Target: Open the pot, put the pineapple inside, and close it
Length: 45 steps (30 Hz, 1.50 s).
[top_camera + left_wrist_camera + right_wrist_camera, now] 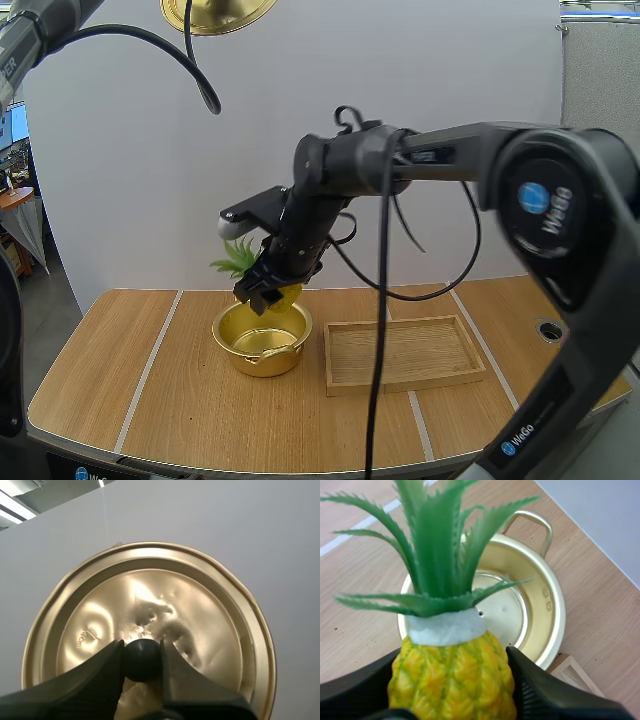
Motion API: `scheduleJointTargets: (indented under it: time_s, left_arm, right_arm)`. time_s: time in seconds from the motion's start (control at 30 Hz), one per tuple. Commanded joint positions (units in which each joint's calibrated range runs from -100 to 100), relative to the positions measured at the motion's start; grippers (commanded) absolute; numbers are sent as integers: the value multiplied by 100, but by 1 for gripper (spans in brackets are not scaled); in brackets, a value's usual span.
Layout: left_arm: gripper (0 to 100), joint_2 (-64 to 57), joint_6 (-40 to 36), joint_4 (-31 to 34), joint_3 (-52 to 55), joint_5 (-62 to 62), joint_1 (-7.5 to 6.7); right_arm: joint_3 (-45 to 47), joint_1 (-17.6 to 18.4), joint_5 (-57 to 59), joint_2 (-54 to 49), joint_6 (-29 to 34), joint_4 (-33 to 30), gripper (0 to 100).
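Note:
An open gold pot (262, 340) stands on the wooden table, its inside bare (505, 610). My right gripper (262, 292) hangs just above the pot's rim, shut on a yellow pineapple (452, 677) whose green leaves (236, 258) point back and left. In the right wrist view the fruit sits between the black fingers (540, 690) over the pot's mouth. High above the table my left gripper (142, 662) is shut on the black knob (142, 659) of the gold lid (150, 625), whose edge shows at the top of the high view (215, 14).
A shallow wooden tray (403, 352) lies right of the pot, close to its handle. A round hole (549, 328) sits in the table at the far right. Bare tabletop stretches left of the pot.

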Motion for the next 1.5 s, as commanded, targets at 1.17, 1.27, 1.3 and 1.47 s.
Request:
scheduleJointTargets:
  time_s: [1.17,1.27,1.3,1.47]
  left_arm:
    - [0,-35,-56,7,-55,-224,-12]
    - [0,-35,-56,7,-55,-224,-12]
    - [0,-35,-56,7,-55,-224,-12]
    - [0,-35,-56,7,-55,-224,-12]
  right_arm:
    - [-262,5,-654,1680,-24,-157,56]
    - [-262,5,-654,1680,-13,-157,100]
    - [-262,5,-654,1680,-13,-157,100]
    - [-262,5,-672,1557,-13,-157,100]
